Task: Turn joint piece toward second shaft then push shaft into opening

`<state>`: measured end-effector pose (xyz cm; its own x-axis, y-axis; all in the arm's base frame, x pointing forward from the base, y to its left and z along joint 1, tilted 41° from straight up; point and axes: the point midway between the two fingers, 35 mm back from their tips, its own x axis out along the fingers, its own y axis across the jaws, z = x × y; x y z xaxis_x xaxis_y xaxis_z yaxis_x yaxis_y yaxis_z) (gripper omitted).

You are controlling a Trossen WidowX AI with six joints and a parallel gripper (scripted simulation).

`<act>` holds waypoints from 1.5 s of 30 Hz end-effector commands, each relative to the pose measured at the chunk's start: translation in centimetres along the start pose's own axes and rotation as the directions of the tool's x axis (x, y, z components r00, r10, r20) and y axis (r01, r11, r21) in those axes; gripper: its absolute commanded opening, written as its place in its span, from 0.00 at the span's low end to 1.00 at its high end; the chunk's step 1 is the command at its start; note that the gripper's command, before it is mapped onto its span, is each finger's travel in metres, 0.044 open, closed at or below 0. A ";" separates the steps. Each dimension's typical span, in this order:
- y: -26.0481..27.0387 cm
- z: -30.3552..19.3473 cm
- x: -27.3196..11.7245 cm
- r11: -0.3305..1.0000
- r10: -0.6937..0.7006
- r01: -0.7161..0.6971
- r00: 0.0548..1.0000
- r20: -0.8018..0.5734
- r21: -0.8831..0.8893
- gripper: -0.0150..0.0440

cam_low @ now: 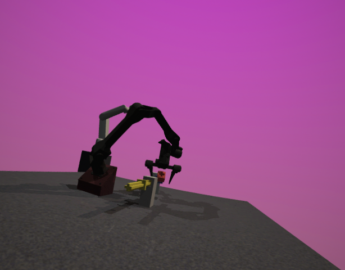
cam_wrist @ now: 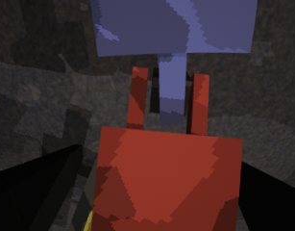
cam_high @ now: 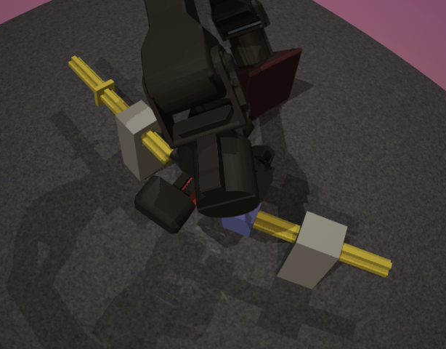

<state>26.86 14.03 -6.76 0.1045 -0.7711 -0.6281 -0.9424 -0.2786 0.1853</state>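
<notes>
The red square joint piece (cam_wrist: 166,178) (cam_low: 160,175) hangs by two red hinge arms on a blue stem and blue block (cam_wrist: 176,24) (cam_high: 238,223) at the end of the fixed yellow shaft (cam_high: 275,227), which sits in a grey block (cam_high: 317,243). In the top view only a sliver of the red piece (cam_high: 186,185) shows under the wrist. My gripper (cam_wrist: 158,160) (cam_low: 160,178) (cam_high: 213,180) is open, with one dark finger on each side of the red piece, not closed on it. The second yellow shaft (cam_high: 103,94) (cam_low: 136,184) with its collar passes through another grey block (cam_high: 135,139) (cam_low: 148,192). Its tip (cam_wrist: 88,223) shows beside the red piece.
The arm's dark red base (cam_high: 270,81) (cam_low: 97,181) stands behind the blocks. The arm hides the gap between the second shaft's end and the joint piece in the top view. The dark table's edges meet a pink background.
</notes>
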 end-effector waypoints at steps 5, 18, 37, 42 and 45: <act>0.1 0.0 0.2 1.000 -0.002 0.002 1.000 -0.006 -0.008 0.73; 0.1 0.0 0.2 1.000 -0.002 0.002 1.000 -0.006 -0.008 0.56; 0.1 0.0 0.2 1.000 -0.002 0.002 1.000 -0.006 -0.008 0.56; 0.1 0.0 0.2 1.000 -0.002 0.002 1.000 -0.006 -0.008 0.56; 0.1 0.0 0.2 1.000 -0.002 0.002 1.000 -0.006 -0.008 0.56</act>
<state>26.76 13.85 -6.89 0.1052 -0.7726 -0.6261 -0.9411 -0.2808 0.1884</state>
